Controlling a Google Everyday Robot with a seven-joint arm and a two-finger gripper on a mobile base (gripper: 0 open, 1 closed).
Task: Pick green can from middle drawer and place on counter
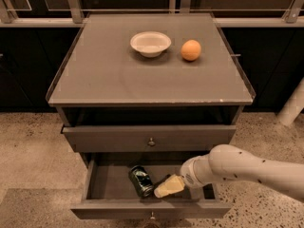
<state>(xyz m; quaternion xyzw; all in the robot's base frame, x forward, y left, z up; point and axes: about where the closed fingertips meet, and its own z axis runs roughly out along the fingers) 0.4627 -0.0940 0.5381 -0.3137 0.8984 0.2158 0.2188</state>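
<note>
Speckled beige floor (33,141) runs around a dark grey-brown cabinet, with black panels behind it and slanted metal rails (73,1) across the back. 1 pale round post (292,108) leans in at the right edge.

The bench (118,80) is a broad, flat, matte rectangle with thin raised edges along its sides. On its far half sit a shallow white bowl (150,43) with a smooth round rim and, just to the right and apart from it, a round orange fruit (191,50).

Under the bench lies a dark open slot, then a plain flat drawer front (109,139) with a small round metal knob (151,142). Below that, the middle drawer (109,182) is pulled well out, wide and shallow, its wooden floor bare on the left.

The green can (141,180) is inside this drawer, near the middle, a small dark cylinder with pale markings that appears to lie tilted on the drawer floor.

A smooth, rounded off-white arm (247,167) reaches in from the right and dips into the drawer. Its gripper (164,189), a pale yellowish wedge, is low in the drawer just to the right of the can, with its tip right at the can's lower end. The gripper is open; whether it touches the can cannot be told.
</note>
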